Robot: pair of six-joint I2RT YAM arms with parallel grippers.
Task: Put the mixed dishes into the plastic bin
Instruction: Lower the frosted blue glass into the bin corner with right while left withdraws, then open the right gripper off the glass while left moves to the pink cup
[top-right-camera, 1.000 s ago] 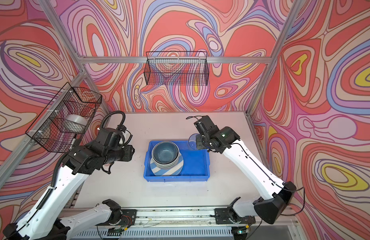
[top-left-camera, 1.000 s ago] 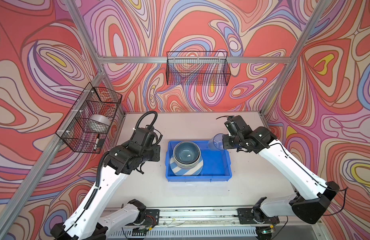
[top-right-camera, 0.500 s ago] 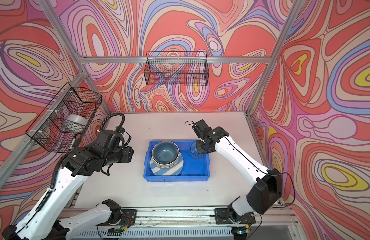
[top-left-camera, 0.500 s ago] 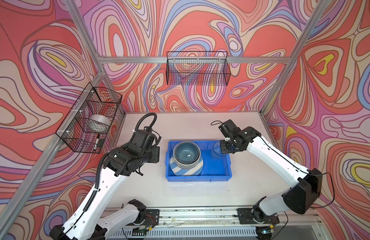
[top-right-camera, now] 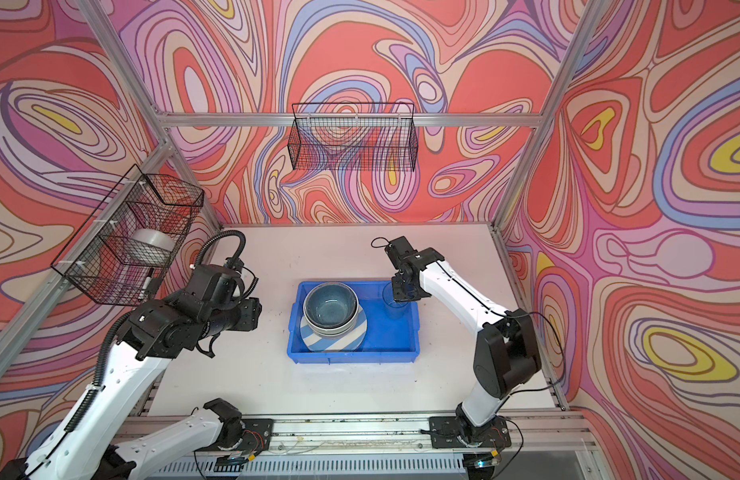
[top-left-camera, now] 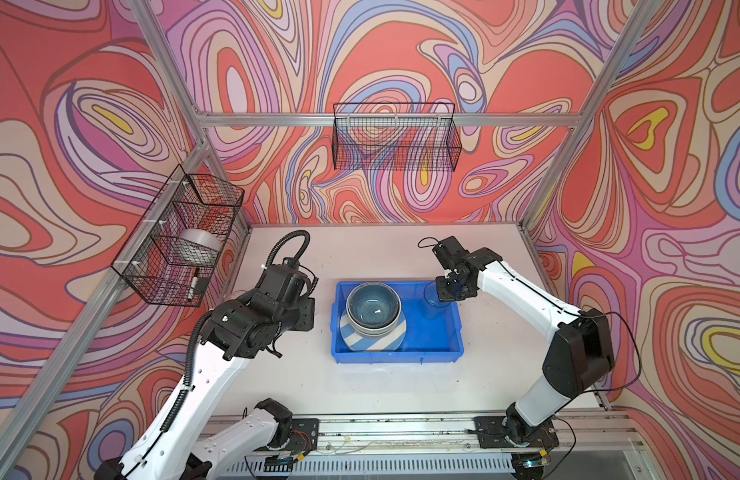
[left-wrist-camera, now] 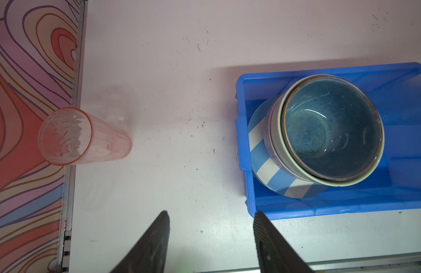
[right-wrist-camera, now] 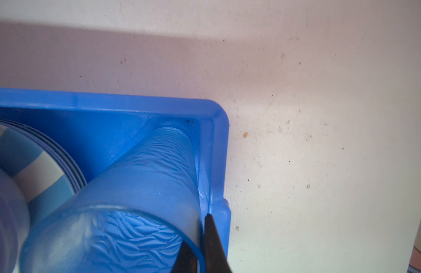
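The plastic bin (top-left-camera: 397,357) (top-right-camera: 351,357) (left-wrist-camera: 242,141) (right-wrist-camera: 110,99) is bright blue and sits mid-table. In it a dark blue bowl (top-left-camera: 372,307) (top-right-camera: 330,305) (left-wrist-camera: 330,132) nests in a pale green bowl (left-wrist-camera: 279,123), stacked on a blue-white striped plate (top-left-camera: 362,338) (top-right-camera: 318,338) (right-wrist-camera: 39,170). My right gripper (top-left-camera: 449,291) (top-right-camera: 403,291) (right-wrist-camera: 200,236) is shut on the rim of a clear bluish tumbler (top-left-camera: 432,301) (top-right-camera: 395,305) (right-wrist-camera: 145,177), whose base is down in the bin's far right corner. My left gripper (left-wrist-camera: 211,214) (top-left-camera: 306,316) hangs open and empty just left of the bin. A pink tumbler (left-wrist-camera: 86,139) stands by the left wall.
A black wire basket (top-left-camera: 177,241) on the left wall holds a white tape roll (top-left-camera: 200,245). Another wire basket (top-left-camera: 395,137) hangs on the back wall. The bin's near right part (top-left-camera: 430,336) holds no dishes.
My right arm has carried the bluish tumbler down from above the bin's far edge into its far right corner. My left gripper has opened a little wider; that arm barely moved.
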